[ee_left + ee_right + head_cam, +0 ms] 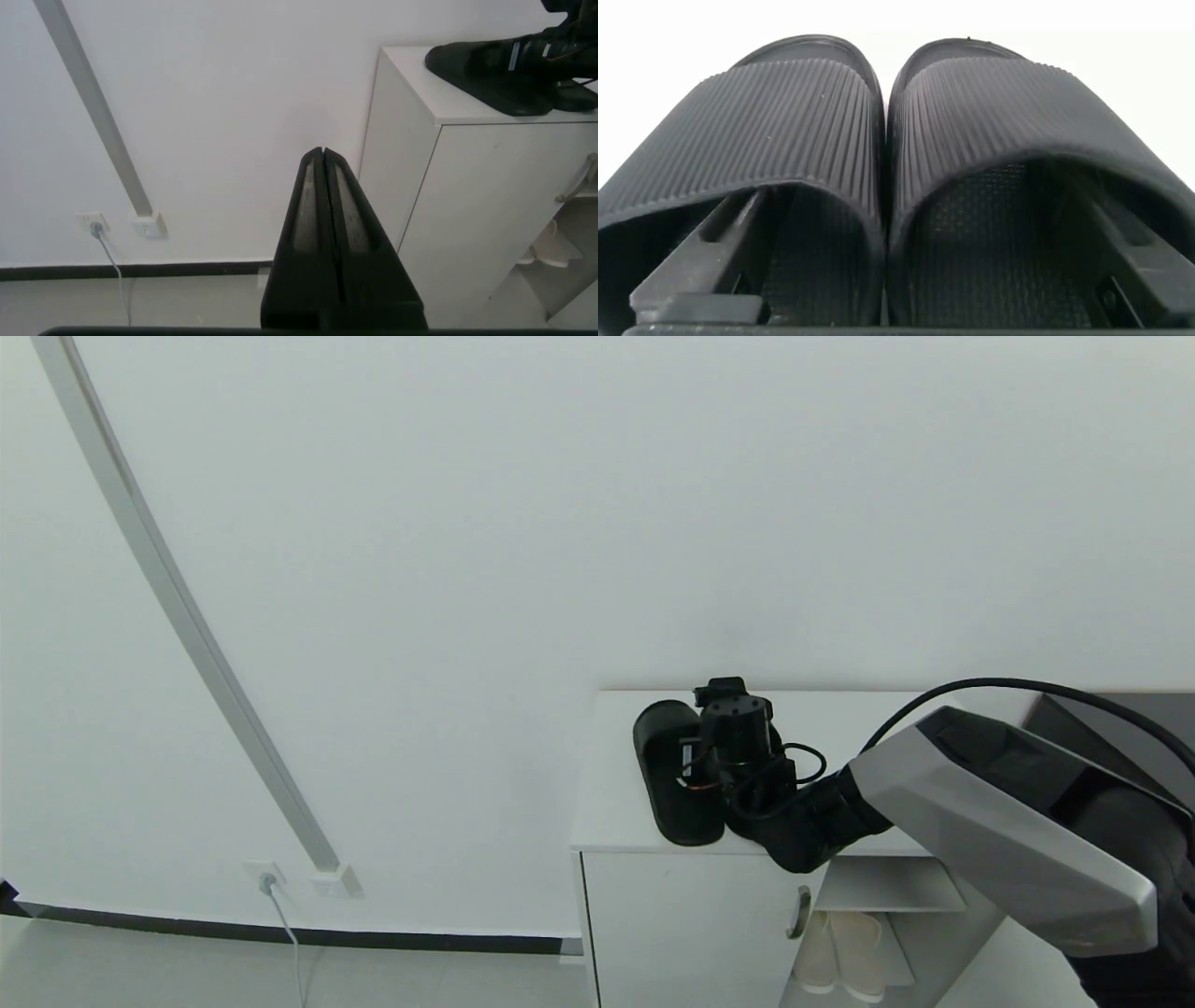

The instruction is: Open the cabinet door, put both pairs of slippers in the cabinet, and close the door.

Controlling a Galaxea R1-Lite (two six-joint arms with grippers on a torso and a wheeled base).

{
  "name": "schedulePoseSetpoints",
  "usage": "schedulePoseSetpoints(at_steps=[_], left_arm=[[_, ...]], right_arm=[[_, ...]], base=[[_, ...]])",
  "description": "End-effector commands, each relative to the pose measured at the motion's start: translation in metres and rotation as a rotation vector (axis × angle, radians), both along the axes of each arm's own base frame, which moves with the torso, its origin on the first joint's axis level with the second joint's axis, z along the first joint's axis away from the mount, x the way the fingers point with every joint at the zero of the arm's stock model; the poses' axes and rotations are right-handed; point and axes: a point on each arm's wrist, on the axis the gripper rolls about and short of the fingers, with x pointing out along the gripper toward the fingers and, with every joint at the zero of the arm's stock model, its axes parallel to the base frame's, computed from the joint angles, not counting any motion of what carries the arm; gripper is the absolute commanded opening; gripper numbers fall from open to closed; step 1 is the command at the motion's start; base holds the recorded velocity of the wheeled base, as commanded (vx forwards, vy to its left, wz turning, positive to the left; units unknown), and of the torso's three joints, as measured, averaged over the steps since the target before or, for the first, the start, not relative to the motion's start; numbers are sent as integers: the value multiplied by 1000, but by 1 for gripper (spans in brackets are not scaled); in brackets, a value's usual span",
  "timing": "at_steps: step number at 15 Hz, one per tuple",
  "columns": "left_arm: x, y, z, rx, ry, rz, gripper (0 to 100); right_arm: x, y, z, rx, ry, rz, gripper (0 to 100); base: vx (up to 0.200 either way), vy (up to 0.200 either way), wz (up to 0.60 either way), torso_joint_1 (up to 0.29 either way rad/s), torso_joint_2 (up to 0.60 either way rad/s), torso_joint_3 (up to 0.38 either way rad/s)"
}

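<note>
Black slippers (674,784): the pair lies side by side on top of the cabinet (607,803), near its front edge. Seen from the head view, the long axis runs about 12 to 6, with toes at 12 toward the wall (560,523) and heels at 6.

Right gripper (906,233): comes in from the heel end and points toward 12. Its fingers (710,252) are closing, one under each strap, with the two touching inner walls of the pair between them. No squeeze on those walls is visible, so I judge the pair not yet gripped.

Left gripper (322,163): fingers pressed flat together with nothing between them. It is held off beyond the cabinet's side and well apart from the pair. The right arm is clearly the nearer one.

Cabinet state: one door panel (691,933) is closed. The compartment beside it stands open and shows a shelf (887,887). White slippers (840,966) are already on the level below that shelf.

Key relation: the open compartment lies at roughly 5 o'clock from the black pair and lower down.

Judgement: the next move is to pinch the inner walls, lift, and draw back toward 6 along the long axis before descending. A sideways pull would likely drag a strap off a finger.
</note>
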Motion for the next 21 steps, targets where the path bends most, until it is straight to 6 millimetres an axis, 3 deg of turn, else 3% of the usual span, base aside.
schedulePoseSetpoints(at_steps=[1, 5, 8, 14, 17, 21], left_arm=[[0, 0, 0, 0, 1, 0, 0], [0, 0, 0, 0, 1, 0, 0], [0, 0, 0, -2, 1, 0, 0], [0, 0, 0, 0, 1, 0, 0], [0, 0, 0, 0, 1, 0, 0], [0, 0, 0, 1, 1, 0, 0]], right_arm=[[-3, 0, 6, 2, -8, 4, 0], [-21, -4, 26, -7, -17, 23, 0], [-47, -7, 49, 1, -23, 66, 0], [-127, -43, 99, 38, -9, 283, 0], [-162, -60, 113, 52, -12, 354, 0], [-189, -75, 118, 34, -19, 425, 0]], base=[[0, 0, 0, 0, 0, 0], [0, 0, 0, 0, 0, 0], [0, 0, 0, 0, 0, 0], [0, 0, 0, 0, 0, 0], [0, 0, 0, 0, 0, 0], [0, 0, 0, 0, 0, 0]])
